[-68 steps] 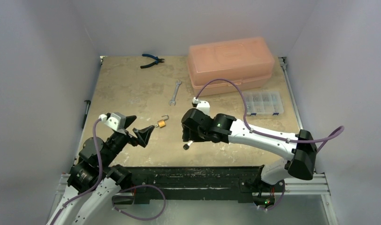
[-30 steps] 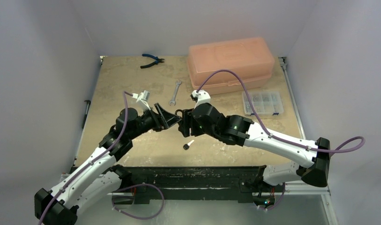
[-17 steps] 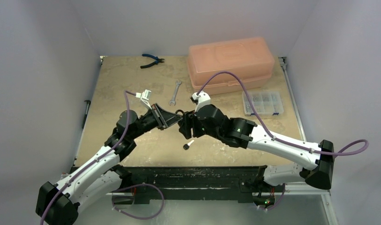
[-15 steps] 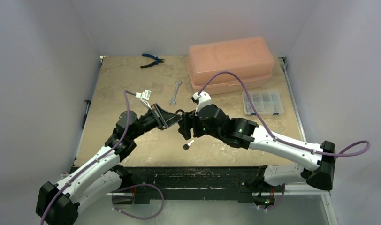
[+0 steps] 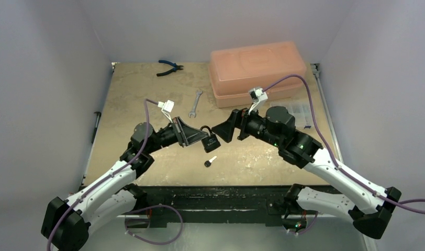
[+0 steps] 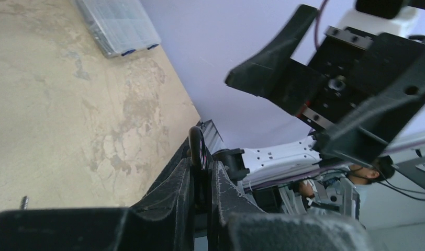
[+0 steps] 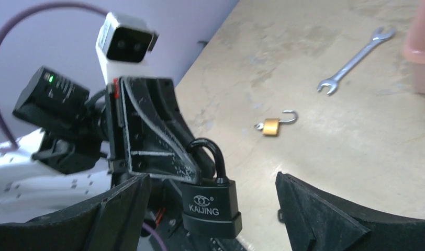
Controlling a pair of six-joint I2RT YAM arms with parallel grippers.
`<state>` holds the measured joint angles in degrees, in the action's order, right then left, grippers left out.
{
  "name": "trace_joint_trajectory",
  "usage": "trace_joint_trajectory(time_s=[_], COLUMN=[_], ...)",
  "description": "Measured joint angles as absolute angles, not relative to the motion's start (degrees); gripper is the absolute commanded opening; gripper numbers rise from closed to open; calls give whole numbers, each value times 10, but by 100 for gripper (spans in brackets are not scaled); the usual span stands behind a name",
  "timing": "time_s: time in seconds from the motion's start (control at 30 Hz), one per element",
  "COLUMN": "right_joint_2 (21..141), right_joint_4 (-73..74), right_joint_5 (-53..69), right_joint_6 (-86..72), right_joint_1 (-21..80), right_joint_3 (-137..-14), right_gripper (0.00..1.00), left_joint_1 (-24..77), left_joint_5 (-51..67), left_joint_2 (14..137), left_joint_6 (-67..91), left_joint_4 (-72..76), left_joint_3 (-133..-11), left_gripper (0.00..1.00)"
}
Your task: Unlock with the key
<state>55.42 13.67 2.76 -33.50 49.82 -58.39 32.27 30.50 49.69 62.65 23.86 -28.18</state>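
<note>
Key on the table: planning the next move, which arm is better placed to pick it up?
Right, probably. The right pincer stands open and empty near the key; the left pincer is shut on the shackle of the black padlock.

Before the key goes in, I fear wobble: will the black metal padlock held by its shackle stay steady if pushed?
Probably not: the left tool pinches only the thin rounded shackle, so the black metal padlock may pivot. Its chunky body looks heavy for its size, likely stiff, not fragile.
</note>
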Motion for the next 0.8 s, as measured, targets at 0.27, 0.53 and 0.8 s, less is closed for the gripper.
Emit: trace_joint_trajectory(time_s=[0.27,0.53,0.8], right_joint_2=[556,556,556], right_joint_4=[112,66,40], right_joint_5=[175,262,289], right_joint_6=[-335,-347,-362], right_joint_1=[476,460,456], right_joint_3=[-566,-545,-540], right_gripper=[88,64,18], left_joint_1=[323,323,322], left_joint_5=[364,396,413], left_joint_2=[509,515,531], left_joint_6=[652,660,671], left_joint_4=[312,352,370], left_joint_3=[-318,-342,-343], left_gripper=[0,0,0])
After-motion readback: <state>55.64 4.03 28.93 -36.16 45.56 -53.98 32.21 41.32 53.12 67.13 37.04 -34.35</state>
